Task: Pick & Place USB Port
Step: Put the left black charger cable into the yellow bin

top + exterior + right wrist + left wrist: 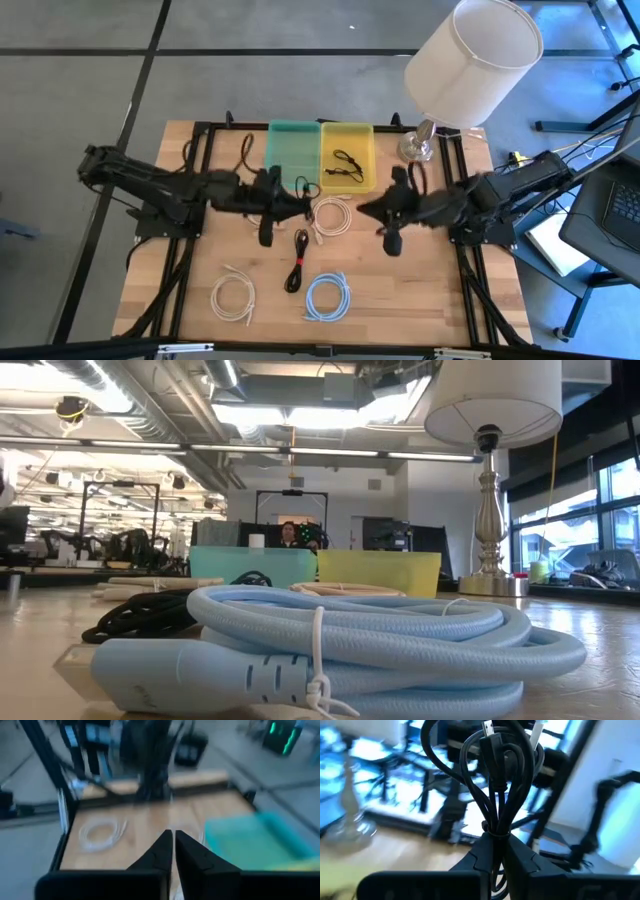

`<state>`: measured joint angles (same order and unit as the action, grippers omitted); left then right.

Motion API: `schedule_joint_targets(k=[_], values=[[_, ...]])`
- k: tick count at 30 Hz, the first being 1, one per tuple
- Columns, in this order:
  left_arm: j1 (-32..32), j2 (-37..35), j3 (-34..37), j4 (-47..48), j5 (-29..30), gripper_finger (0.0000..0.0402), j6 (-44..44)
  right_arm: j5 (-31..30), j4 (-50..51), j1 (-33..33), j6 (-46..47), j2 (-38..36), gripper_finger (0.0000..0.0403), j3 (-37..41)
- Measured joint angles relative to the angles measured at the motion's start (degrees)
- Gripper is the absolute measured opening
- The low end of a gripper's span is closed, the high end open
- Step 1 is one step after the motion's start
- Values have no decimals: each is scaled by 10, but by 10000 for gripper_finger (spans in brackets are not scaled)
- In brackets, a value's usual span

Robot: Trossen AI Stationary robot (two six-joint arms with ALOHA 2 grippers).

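A coiled black USB cable (pixel 495 775) with its plugs (pixel 487 729) at the free end is in my left gripper (pixel 493 851), which is shut on it. In the high view that gripper (pixel 303 206) hovers mid-table, just in front of the green bin (pixel 293 150), with a cable loop (pixel 301 185) showing beside it. My right gripper (pixel 366 209) faces it from the right, shut and with nothing in it (pixel 173 845). The yellow bin (pixel 347 170) holds another black cable (pixel 345 165). Neither gripper shows in the low view. My left gripper pinches the black cable bundle at its tied, gathered end (pixel 492 834) between its two fingers. The fingers come about level from the table's left. The loops and plugs stick out past the fingertips, and the bundle is lifted clear of the table.
On the wood lie a white cable (pixel 333 215), a black cable with a red tie (pixel 298 262), another white coil (pixel 232 296) and a light-blue coil (pixel 327 297), the blue one filling the low view's foreground (pixel 350 640). A lamp (pixel 470 60) stands at the far right corner.
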<state>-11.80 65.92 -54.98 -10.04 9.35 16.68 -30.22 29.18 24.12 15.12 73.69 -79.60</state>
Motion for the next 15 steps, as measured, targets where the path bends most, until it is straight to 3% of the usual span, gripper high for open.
schedule_joint_targets(k=[10, 15], values=[[95, -1, -4, -34, -206, 18, -44, 15, -92, -73, -47, 1, 111, -31], [142, 2, -24, -36, -256, 18, -54, 19, -113, -87, -22, 13, 150, -31]])
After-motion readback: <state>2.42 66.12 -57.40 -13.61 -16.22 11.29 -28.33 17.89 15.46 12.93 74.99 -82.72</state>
